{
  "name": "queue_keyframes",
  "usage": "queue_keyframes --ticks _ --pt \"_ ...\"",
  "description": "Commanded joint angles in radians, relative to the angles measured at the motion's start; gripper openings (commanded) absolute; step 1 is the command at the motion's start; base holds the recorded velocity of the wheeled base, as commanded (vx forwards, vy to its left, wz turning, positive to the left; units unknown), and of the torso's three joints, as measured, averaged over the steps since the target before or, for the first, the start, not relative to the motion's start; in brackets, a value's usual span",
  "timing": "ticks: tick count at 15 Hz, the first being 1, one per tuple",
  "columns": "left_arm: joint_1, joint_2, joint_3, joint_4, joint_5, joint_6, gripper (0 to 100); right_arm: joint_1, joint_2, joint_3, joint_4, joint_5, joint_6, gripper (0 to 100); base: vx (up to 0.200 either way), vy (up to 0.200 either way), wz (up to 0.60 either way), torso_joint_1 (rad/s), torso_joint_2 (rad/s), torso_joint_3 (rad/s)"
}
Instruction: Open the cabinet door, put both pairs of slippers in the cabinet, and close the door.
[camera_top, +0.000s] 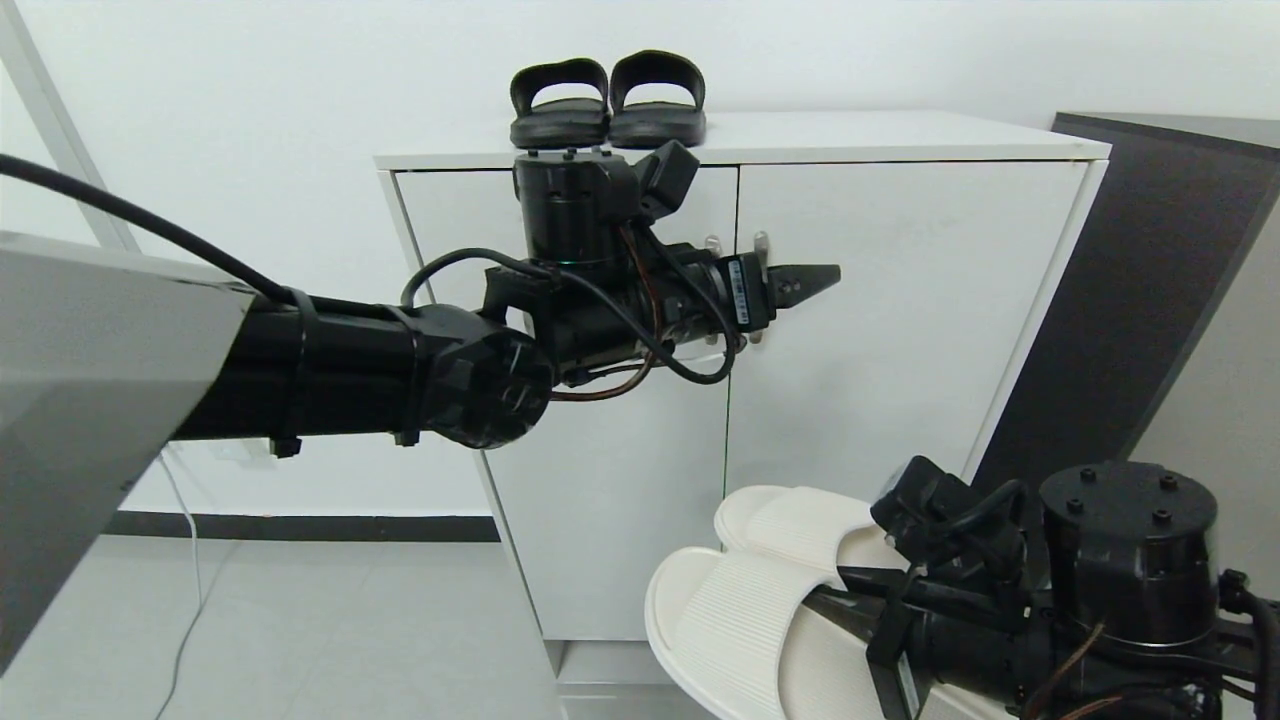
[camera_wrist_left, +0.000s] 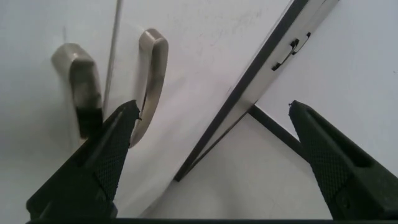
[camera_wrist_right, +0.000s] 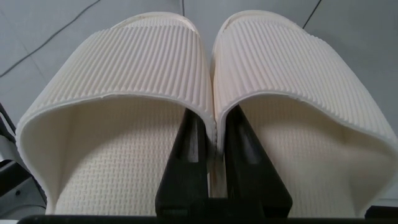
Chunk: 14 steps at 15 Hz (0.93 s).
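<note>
The white cabinet (camera_top: 900, 330) has both doors shut, with two metal handles (camera_top: 760, 242) at the middle seam. A pair of black slippers (camera_top: 608, 100) stands on its top. My left gripper (camera_top: 805, 284) hovers open in front of the right door, just past the handles; in the left wrist view one handle (camera_wrist_left: 152, 74) lies close to a finger of that gripper (camera_wrist_left: 212, 107). Low on the right, my right gripper (camera_top: 850, 590) is shut on the pair of white slippers (camera_top: 760, 580). Its fingers (camera_wrist_right: 186, 168) pinch the two inner walls of the slippers (camera_wrist_right: 124, 93) together.
A dark grey panel (camera_top: 1150, 300) leans beside the cabinet's right side. A thin cable (camera_top: 190, 600) trails down the wall to the grey floor at the left. There is open floor in front of the cabinet's left door.
</note>
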Motion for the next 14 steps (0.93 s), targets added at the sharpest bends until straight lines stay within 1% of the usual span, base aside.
queue_keyframes --ticks 1,2,3,8,9,12,14 --pt "0.000 0.025 -0.025 0.001 0.003 0.000 100 0.000 0.002 0.000 -0.001 0.001 0.000 0 0.000 0.000 0.00 0.000 0.00 0.000" --pt "0.000 0.028 -0.028 0.004 0.003 0.000 100 0.000 0.002 0.002 -0.001 0.001 0.000 0 0.000 0.000 0.00 0.000 0.00 0.000" --pt "-0.001 0.028 -0.030 0.004 0.003 0.000 0 0.002 0.002 0.002 -0.001 0.001 0.000 0 0.000 0.000 0.00 0.000 0.00 0.000" --pt "-0.003 0.020 -0.016 0.004 0.003 -0.008 0 0.013 0.001 0.011 -0.001 0.007 0.000 0 0.000 0.000 0.00 0.000 0.00 0.000" --pt "-0.005 0.004 -0.002 0.004 0.003 -0.008 0 0.016 0.001 0.014 -0.001 0.018 0.000 0 0.000 0.000 0.00 0.000 0.00 0.000" --pt "-0.037 -0.076 0.094 0.000 0.003 -0.006 0 0.032 -0.004 0.025 -0.001 0.032 0.000 0 0.000 0.000 0.00 0.000 0.00 0.000" --pt "-0.048 -0.111 0.116 0.003 0.005 -0.006 0 0.036 -0.010 0.031 -0.001 0.044 -0.002 0 0.000 0.000 0.00 0.000 0.00 0.000"
